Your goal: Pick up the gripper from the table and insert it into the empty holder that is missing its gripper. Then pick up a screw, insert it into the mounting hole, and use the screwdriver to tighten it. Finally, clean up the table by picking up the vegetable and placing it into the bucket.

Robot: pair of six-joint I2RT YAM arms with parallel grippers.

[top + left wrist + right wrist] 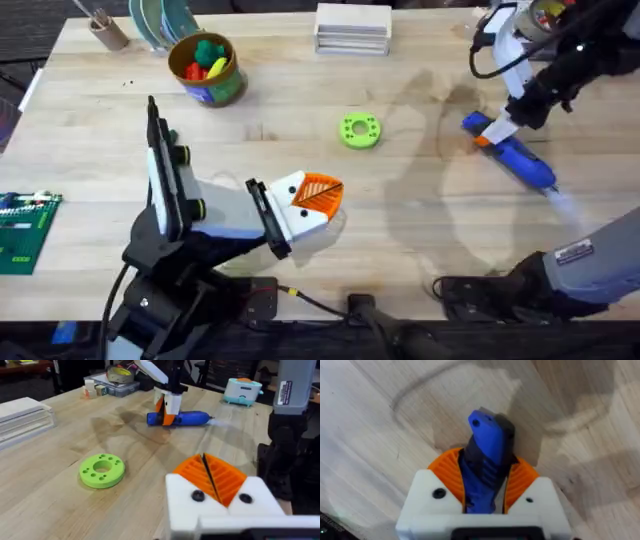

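The blue screwdriver (525, 165) lies level at the table's far right, low over the wood. My right gripper (495, 132) is shut on its rear end, and its orange pads clamp the blue body (487, 435). From the left wrist I see the same grip (167, 407) on the screwdriver (192, 418). My left gripper (318, 198) hovers near the table's middle, shut with its orange pads (227, 480) pressed together and nothing between them. The bucket (225, 88) stands at the back left with the green vegetable (208, 48) inside. The loose gripper, holder and screw are out of view.
A bright green ring (360, 130) lies mid-table between the two arms. A brown cup with sticks (105, 32) and a white box (352, 27) stand along the far edge. A green circuit board (20, 230) sits at the left edge.
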